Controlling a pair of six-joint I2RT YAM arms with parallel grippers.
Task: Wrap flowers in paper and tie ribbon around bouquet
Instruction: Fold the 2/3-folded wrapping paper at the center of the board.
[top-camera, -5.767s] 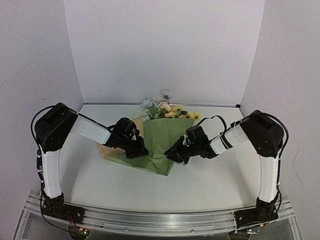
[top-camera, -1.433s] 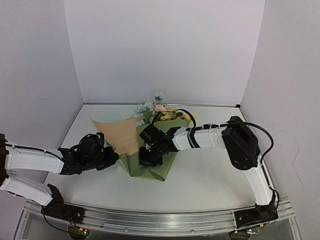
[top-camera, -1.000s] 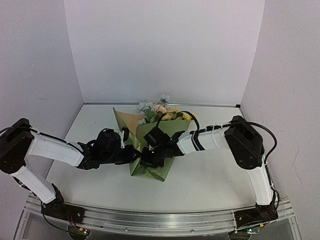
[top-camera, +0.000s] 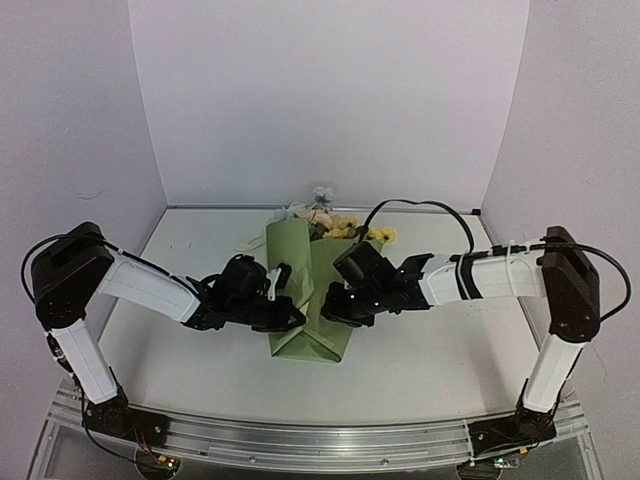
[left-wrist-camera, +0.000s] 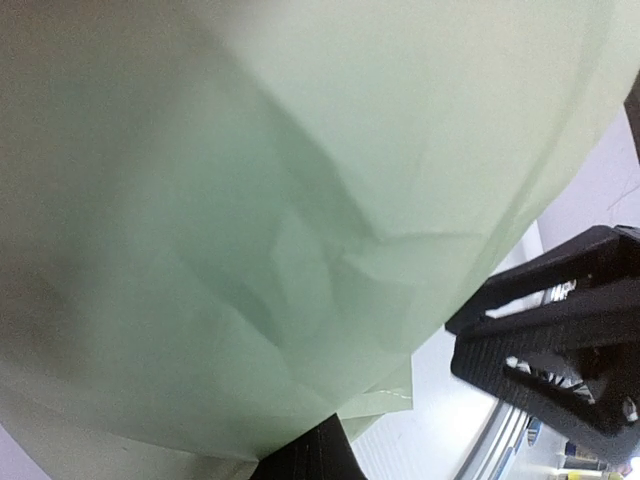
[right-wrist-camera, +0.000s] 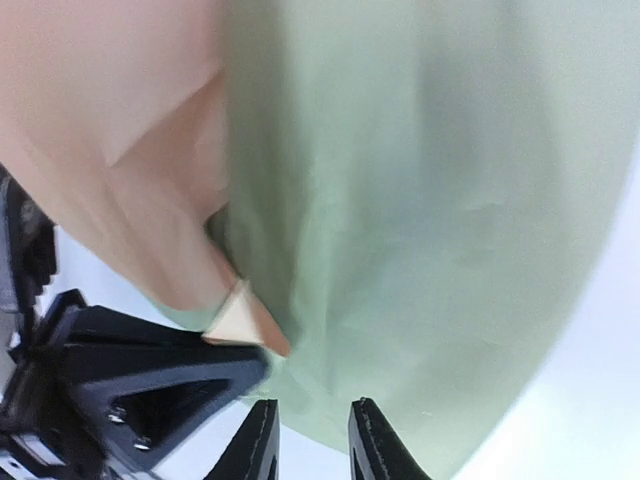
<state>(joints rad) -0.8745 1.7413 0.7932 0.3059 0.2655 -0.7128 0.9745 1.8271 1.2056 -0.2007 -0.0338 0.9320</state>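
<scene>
paper (top-camera: 312, 338) lies folded between our claws, long axis near-to-far; left claw (top-camera: 288, 312) pinched shut on left flap; right claw (top-camera: 332, 306) narrowly parted, empty, just beside right side.

So up close we're mostly staring at the paper (right-wrist-camera: 420, 200), its pale olive side filling the middle and right, and its tan reverse side (right-wrist-camera: 100, 130) taking the upper left. A little tan folded corner (right-wrist-camera: 235, 322) pokes out low down, right at the tip of the black left gripper (right-wrist-camera: 240, 368) coming in from the lower left. Our right gripper (right-wrist-camera: 312, 445) shows just two fingertips (right-wrist-camera: 258, 445) at the bottom edge, a small gap between them, green paper behind. White table (right-wrist-camera: 590, 420) peeks in bottom right
</scene>
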